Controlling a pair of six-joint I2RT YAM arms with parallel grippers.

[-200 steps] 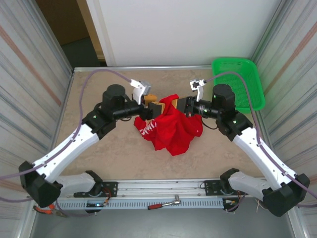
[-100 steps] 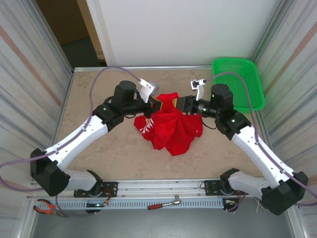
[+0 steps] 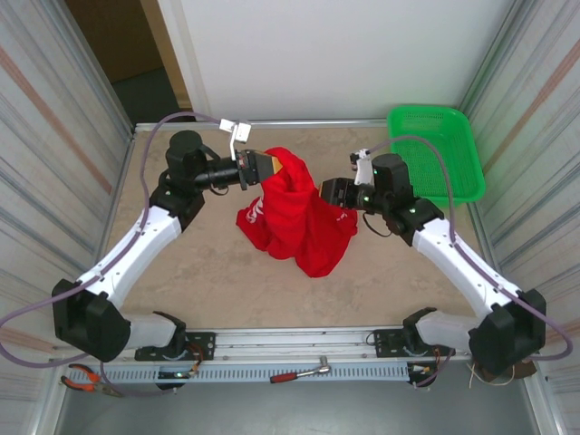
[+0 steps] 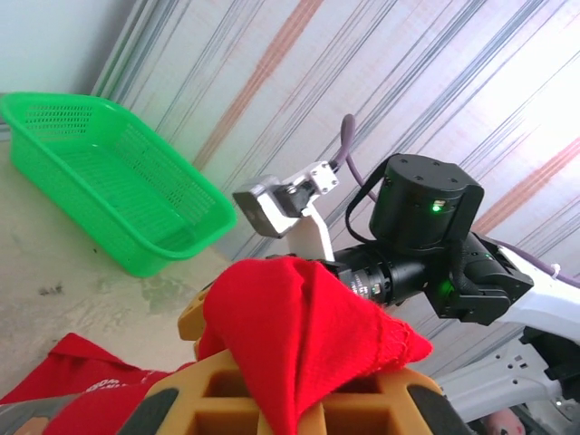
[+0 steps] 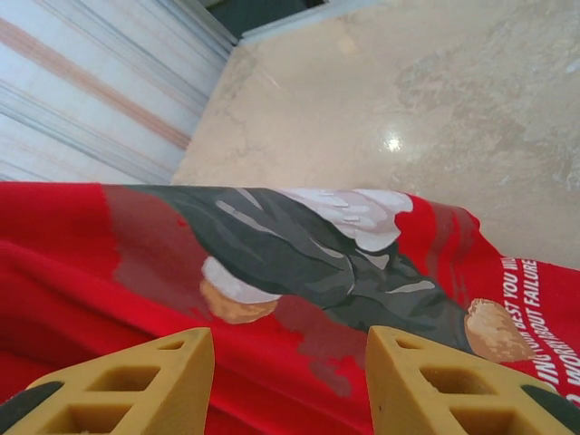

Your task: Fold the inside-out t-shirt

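From above, the left gripper (image 3: 256,167) is squeezing shut on a top corner of the inside-out t-shirt (image 3: 294,217) and holding that corner up above the table (image 3: 181,281). The shirt is hanging in a long bunch in the middle, between the two arms. It is running from the held corner down toward the near side. The right gripper (image 3: 331,193) is sitting just beside the shirt's right edge, so the cloth is lying to its left. It is the free one and is nearer the loose side, so I think it is the one to grab next. The green basket (image 3: 435,149) is sitting well apart, in the far right corner.

The left wrist camera is showing what the top one cannot: a red fold pinched tight between the yellow fingers (image 4: 381,408).

The right wrist camera is showing its own fingers (image 5: 136,381) standing apart, gripping nothing. The shirt's picture and white lettering (image 5: 535,317) are lying just ahead.
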